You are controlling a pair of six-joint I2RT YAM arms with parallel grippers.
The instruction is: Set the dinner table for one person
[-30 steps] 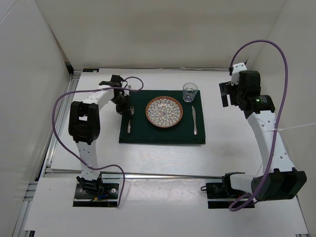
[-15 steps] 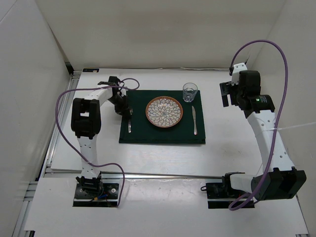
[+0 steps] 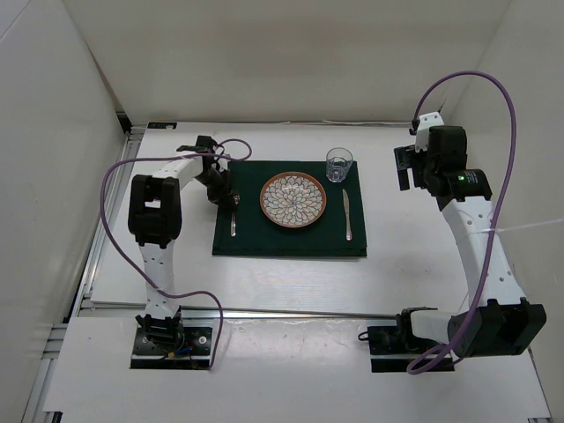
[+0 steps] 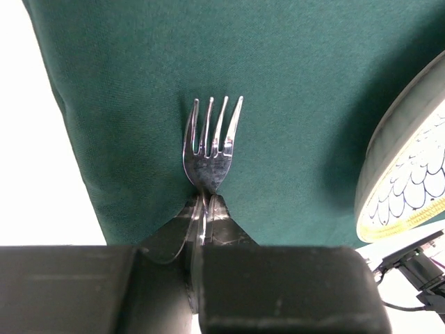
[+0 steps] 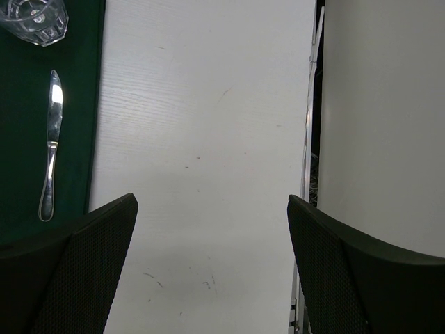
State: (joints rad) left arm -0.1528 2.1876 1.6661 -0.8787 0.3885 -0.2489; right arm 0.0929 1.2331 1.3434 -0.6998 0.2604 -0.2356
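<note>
Laying the fork is the step in hand: the left end effector [image 4: 201, 212] pinches the fork [image 4: 208, 149] by its neck on the green mat [image 4: 125, 69], left of the plate [image 3: 293, 200]. The right end effector [image 5: 212, 202] gapes wide over the white surface [image 5: 208, 104]. Next, probably: release, then lift straight up.

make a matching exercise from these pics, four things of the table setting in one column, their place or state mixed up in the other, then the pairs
Things
1 fork
2 knife
3 glass
4 plate

Place or state
A middle of the green mat
B gripped in the shut left hand
C far edge of the mat, beyond the knife's tip
D lying free, right of the plate

Pairs: 1-B, 2-D, 3-C, 4-A
</note>
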